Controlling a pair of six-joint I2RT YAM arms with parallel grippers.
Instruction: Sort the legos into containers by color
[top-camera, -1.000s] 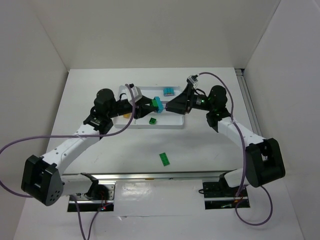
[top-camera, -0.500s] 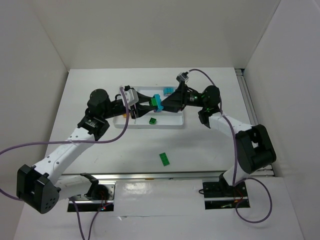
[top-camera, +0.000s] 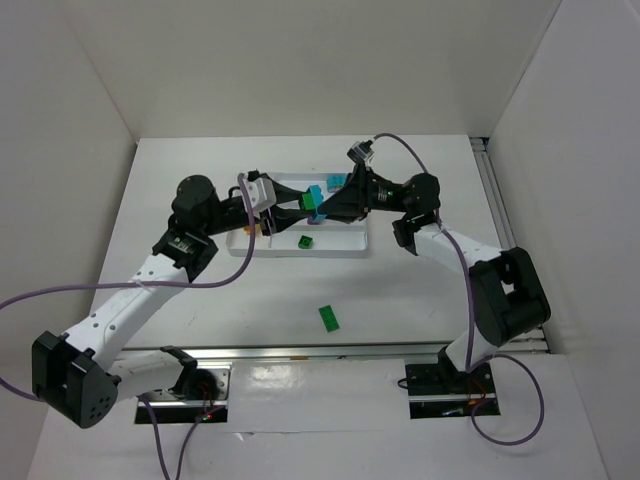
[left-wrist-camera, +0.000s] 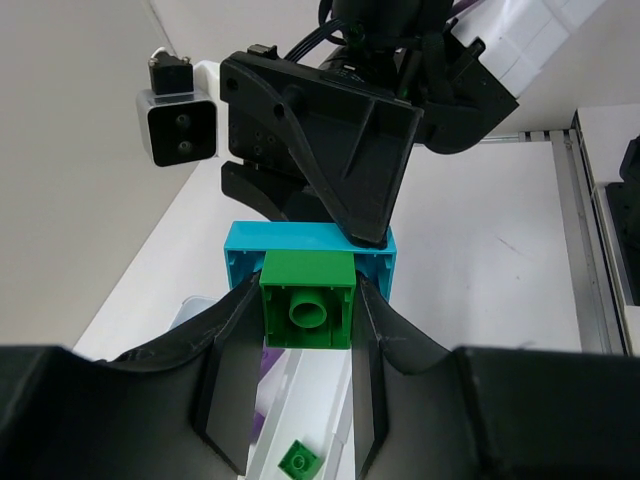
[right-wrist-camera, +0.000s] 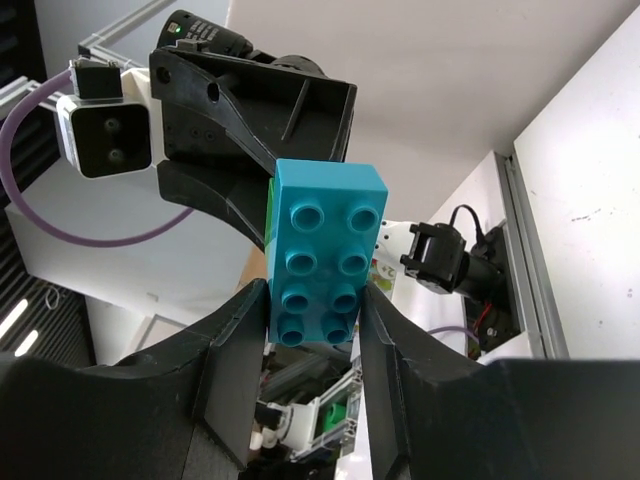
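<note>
Above the tray (top-camera: 345, 247) the two grippers meet nose to nose. The left gripper (left-wrist-camera: 306, 322) pinches a green brick (left-wrist-camera: 306, 300) that is stuck to a teal brick (right-wrist-camera: 325, 255). The right gripper (right-wrist-camera: 318, 312) is clamped on the teal brick's sides. A small green lego (top-camera: 305, 241) lies in the tray, and a green slab (top-camera: 328, 317) lies on the table (top-camera: 420, 300).

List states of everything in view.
Left gripper: shut on green plastic brick.
Right gripper: shut on teal studded plastic brick.
Those two bricks: pressed together, aloft over white plastic tray.
Small green plastic brick: lying inside tray.
Flat green plastic brick: loose on table, outside tray.
Teal plastic bricks: resting inside tray's far edge.
</note>
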